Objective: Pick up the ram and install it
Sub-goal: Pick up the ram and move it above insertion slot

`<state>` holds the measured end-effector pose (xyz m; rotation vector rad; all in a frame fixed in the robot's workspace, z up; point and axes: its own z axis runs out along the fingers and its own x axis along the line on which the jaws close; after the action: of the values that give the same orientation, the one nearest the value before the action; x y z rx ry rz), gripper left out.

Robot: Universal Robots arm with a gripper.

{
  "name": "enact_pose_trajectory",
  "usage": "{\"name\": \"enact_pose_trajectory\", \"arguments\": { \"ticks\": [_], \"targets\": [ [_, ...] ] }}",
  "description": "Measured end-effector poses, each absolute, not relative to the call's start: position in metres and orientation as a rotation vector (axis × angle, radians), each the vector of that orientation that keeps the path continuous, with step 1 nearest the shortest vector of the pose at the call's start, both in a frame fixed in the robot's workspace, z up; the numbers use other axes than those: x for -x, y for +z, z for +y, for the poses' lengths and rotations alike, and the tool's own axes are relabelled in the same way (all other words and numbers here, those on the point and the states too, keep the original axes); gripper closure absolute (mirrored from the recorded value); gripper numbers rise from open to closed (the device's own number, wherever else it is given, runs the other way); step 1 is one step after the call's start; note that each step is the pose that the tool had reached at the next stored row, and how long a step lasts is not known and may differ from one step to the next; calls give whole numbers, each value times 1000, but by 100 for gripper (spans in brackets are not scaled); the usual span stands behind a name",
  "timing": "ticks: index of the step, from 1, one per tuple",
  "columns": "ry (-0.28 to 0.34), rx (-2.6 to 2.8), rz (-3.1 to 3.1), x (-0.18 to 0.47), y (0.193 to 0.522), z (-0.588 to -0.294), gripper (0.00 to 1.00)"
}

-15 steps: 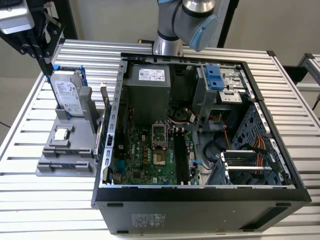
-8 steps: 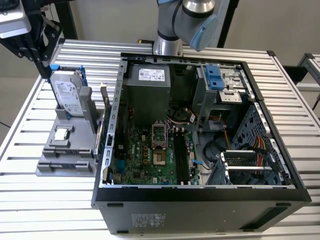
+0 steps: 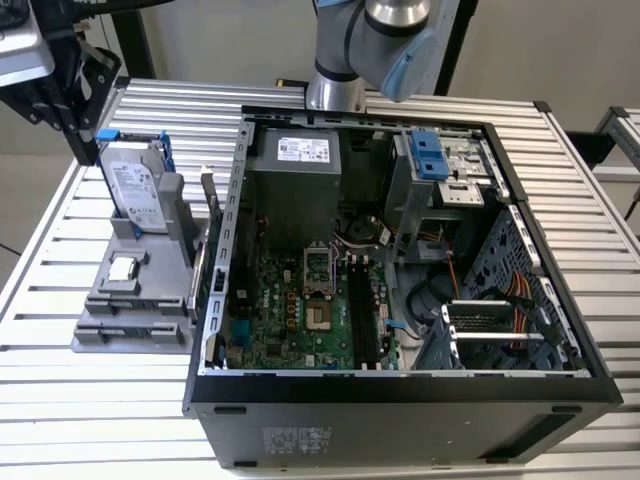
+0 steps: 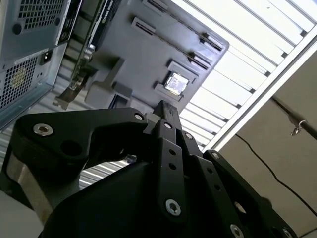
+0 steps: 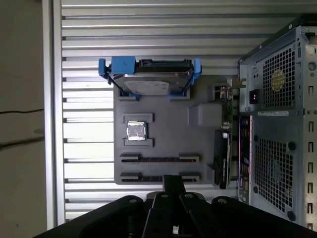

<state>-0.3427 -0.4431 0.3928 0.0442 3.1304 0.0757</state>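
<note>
Gripper (image 5: 173,184), fingers pressed together, hangs over the grey tray (image 5: 168,129); a careless descent could strike the upright hard drive (image 5: 151,83).

grey-and-blue arm (image 3: 345,45), black hand (image 5: 173,182) tip-down, its fingers (image 4: 169,148) close together

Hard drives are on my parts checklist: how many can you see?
1: the hard drive sits on the grey holder at the exterior view's left; others may hide inside the case.
</note>
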Motion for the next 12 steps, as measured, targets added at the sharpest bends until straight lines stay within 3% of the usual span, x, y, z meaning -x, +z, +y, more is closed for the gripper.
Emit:
{"name": "enact_pose_trajectory", "arguments": {
  "ticks": [12],
  "targets": [
    [76,-44,3130,344,393,-463,100]
  ]
}}
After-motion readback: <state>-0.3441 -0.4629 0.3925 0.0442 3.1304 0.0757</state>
